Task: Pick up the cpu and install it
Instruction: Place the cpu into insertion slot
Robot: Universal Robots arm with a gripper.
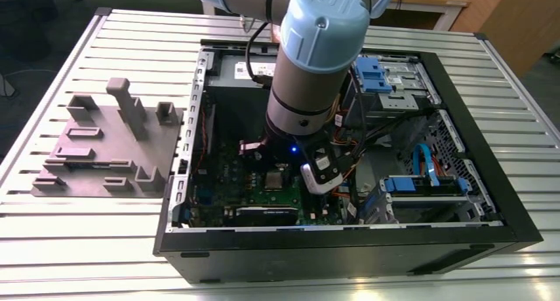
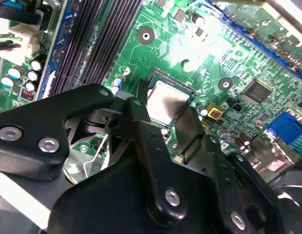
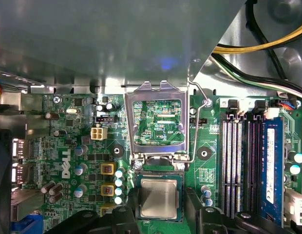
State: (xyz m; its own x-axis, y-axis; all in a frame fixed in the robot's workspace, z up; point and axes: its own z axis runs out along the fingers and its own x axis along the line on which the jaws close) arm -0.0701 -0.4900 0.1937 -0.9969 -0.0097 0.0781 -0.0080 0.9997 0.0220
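One cpu [image 3: 159, 197] lies flat in the one socket [image 3: 158, 174] on the green board [image 3: 68, 146], silvery metal top facing up, its edges square with the socket's. It is close to square, so no long axis stands out; in the first wrist view one pair of its edges runs the same way as the blue memory stick [image 3: 273, 161]. The gripper [image 3: 160, 207] hangs right over it, and its two black fingers [image 3: 196, 214] are spread apart, one on each of two opposite sides of the cpu, just beside it. I cannot tell whether they touch its edges. On the socket's far side from the gripper, one metal frame [image 3: 130, 122] is swung open and lies back over the board, with one thin wire lever [image 3: 196, 122] beside it. A bundle of yellow and black cables [image 3: 258, 47] runs past the corner of the board beyond the lever. In the exterior view, the one arm [image 1: 315, 65] reaches down from twelve o'clock into one open black computer case [image 1: 350, 248], which sits on a slatted metal table [image 1: 88, 248]. One grey moulded plate [image 1: 105, 150] lies on the table at nine o'clock from the case, just beside its wall. Inside the case, the cpu shows on the board just below the arm's wrist, and blue drive brackets [image 1: 372, 71] sit at about two o'clock from it.
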